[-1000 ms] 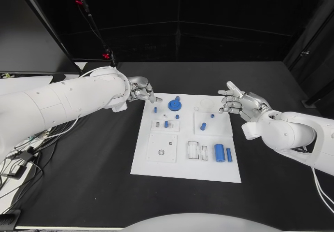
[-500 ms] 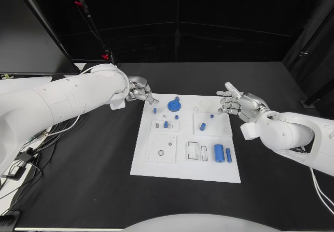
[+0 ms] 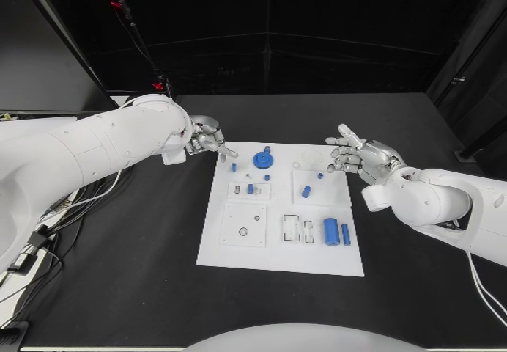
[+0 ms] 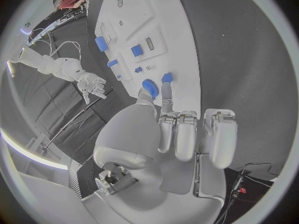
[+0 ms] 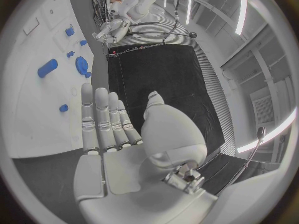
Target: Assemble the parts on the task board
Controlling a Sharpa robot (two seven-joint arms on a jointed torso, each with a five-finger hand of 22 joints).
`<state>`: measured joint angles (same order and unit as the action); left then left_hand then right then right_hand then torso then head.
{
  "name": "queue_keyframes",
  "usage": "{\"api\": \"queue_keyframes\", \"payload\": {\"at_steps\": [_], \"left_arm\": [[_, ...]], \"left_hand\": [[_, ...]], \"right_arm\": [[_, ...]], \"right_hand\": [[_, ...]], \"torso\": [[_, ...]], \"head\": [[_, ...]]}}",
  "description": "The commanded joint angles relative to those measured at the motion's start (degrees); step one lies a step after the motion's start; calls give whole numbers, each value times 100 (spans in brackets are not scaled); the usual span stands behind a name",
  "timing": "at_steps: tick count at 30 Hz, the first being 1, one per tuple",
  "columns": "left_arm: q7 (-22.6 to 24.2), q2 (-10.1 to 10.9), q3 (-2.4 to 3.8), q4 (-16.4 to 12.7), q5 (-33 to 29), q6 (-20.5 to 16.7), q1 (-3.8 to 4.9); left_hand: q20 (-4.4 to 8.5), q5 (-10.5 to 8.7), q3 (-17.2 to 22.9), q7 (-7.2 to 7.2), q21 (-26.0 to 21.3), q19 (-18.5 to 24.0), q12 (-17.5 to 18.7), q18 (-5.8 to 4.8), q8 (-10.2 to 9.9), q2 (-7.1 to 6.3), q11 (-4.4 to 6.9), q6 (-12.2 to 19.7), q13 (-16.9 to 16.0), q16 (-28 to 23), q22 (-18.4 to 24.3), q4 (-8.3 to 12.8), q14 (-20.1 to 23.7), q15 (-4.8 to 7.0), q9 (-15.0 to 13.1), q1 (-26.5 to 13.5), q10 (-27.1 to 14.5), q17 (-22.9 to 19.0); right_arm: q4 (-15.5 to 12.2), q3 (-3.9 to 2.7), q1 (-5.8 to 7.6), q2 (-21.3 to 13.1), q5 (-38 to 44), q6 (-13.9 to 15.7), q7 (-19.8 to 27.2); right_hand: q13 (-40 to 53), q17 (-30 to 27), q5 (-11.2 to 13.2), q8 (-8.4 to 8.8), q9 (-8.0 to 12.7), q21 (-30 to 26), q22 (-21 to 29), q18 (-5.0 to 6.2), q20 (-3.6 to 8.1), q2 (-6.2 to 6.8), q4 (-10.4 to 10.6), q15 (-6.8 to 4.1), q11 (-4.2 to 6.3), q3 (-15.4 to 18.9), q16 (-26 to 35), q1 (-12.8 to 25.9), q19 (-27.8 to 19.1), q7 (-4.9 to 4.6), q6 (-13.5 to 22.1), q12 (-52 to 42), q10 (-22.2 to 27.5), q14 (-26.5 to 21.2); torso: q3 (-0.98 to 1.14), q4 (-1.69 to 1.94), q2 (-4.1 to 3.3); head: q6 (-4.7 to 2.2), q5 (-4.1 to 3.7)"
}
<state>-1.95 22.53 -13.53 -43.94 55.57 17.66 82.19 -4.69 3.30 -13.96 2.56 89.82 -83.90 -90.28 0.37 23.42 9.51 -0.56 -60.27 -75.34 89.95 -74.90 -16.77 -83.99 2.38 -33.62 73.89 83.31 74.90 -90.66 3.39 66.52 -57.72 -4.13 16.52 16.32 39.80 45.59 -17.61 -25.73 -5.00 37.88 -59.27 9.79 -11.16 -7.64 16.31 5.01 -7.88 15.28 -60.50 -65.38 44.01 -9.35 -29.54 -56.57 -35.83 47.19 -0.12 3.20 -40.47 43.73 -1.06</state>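
While both hands hold nothing, the left hand [image 3: 208, 138] hovers at the board's [image 3: 253, 253] far left corner, fingers loosely curled, one reaching toward the round blue part [image 3: 263, 157]. Right hand [image 3: 357, 155] hangs spread beside the far right edge. Other blue parts [image 3: 332, 231] lie on the board.

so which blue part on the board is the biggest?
The blue cylinder lying near the task board's right edge, beside a thinner blue rod. It is longer and thicker than the round gear-like piece at the far end.
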Motion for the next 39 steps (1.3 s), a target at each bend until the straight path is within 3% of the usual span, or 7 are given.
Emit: {"api": "queue_keyframes", "payload": {"at_steps": [1, 5, 8, 15, 30, 34, 39], "left_arm": [[23, -39, 5, 35, -119, 151, 8], [-43, -97, 5, 74, 24, 37, 1], [-149, -157, 5, 119, 102, -34, -9], [-497, -225, 5, 108, 274, -69, -21], [-1194, -310, 5, 39, 508, -146, -30], [-1143, -313, 5, 39, 513, -227, -31], [-1087, -334, 5, 68, 514, -273, -37]], "left_hand": [[53, -30, -128, -26, 18, -610, 28, -37, -39, 41, 140, -115, -1466, 5, -1510, 1, -601, 51, -26, -218, 669, 1510], [87, 10, -442, -52, 18, -610, 28, -37, -144, -125, 165, -265, -1466, 5, -1510, 3, -601, 82, -58, -639, 669, 1510], [111, 362, -542, -82, 18, -610, 28, -37, -258, -66, 196, -424, -1466, 5, -1510, 5, -601, 107, -77, -936, 669, 1510], [146, 1411, -521, -143, 18, -610, 28, -37, -489, -31, 251, -648, -1466, 5, -1510, 6, -601, 153, -81, -725, 669, 1510], [169, 1456, -645, -154, 18, -610, 28, -37, -495, -49, 264, -724, -1466, 5, -1510, -2, -601, 166, -246, -937, 669, 1510], [171, 1322, -687, -144, 18, -610, 28, -37, -407, -37, 258, -617, -1466, 5, -1510, 7, -601, 164, -505, -1016, 669, 1510], [147, 1328, -708, -106, 18, -610, 28, -37, 57, -38, 220, -77, -1466, 5, -1510, 9, -601, 133, -1452, -1015, 669, 1510]], "right_arm": [[-2, -3, 6, 12, -5, -72, 16], [2, -3, 4, 22, -5, -71, 16], [0, -3, 1, 26, -5, -72, 17], [-2, -3, -1, 23, -5, -67, 19], [0, -3, -3, 31, -4, -59, 15], [0, -3, -3, 32, -4, -59, 15], [3, -3, -3, 38, -3, -59, 14]], "right_hand": [[-9, -5, -29, -27, 7, -30, 5, 55, -22, -69, -13, 8, 5, 29, -25, -10, -12, -133, 47, -40, 53, -33], [-9, -5, -29, -27, 7, -30, 5, 55, -22, -69, -13, 8, 5, 29, -25, -10, -12, -133, 47, -40, 53, -33], [-9, -5, -29, -27, 7, -30, 5, 55, -22, -69, -13, 8, 5, 29, -25, -10, -12, -133, 47, -40, 53, -33], [-14, -9, -30, -31, 8, -30, 6, 55, -23, -69, -13, 9, 5, 31, -28, -10, -12, -132, 50, -44, 55, -35], [-14, -9, -30, -31, 8, -30, 6, 55, -23, -69, -13, 9, 5, 31, -28, -10, -12, -132, 50, -44, 55, -35], [-14, -9, -30, -31, 8, -30, 6, 55, -23, -69, -13, 9, 5, 31, -28, -10, -12, -132, 50, -44, 55, -35], [-20, -14, -32, -37, 8, -30, 7, 56, -23, -67, -12, 10, 4, 34, -33, -11, -13, -133, 53, -50, 58, -38]], "torso": [[-1, 1, -3], [-4, -4, -3], [-4, -7, -4], [3, 5, -2], [2, 7, 0], [1, 4, 2], [1, 2, 1]], "head": [[4, -16], [8, -25], [15, -34], [34, -56], [62, -62], [62, -67], [63, -77]]}}
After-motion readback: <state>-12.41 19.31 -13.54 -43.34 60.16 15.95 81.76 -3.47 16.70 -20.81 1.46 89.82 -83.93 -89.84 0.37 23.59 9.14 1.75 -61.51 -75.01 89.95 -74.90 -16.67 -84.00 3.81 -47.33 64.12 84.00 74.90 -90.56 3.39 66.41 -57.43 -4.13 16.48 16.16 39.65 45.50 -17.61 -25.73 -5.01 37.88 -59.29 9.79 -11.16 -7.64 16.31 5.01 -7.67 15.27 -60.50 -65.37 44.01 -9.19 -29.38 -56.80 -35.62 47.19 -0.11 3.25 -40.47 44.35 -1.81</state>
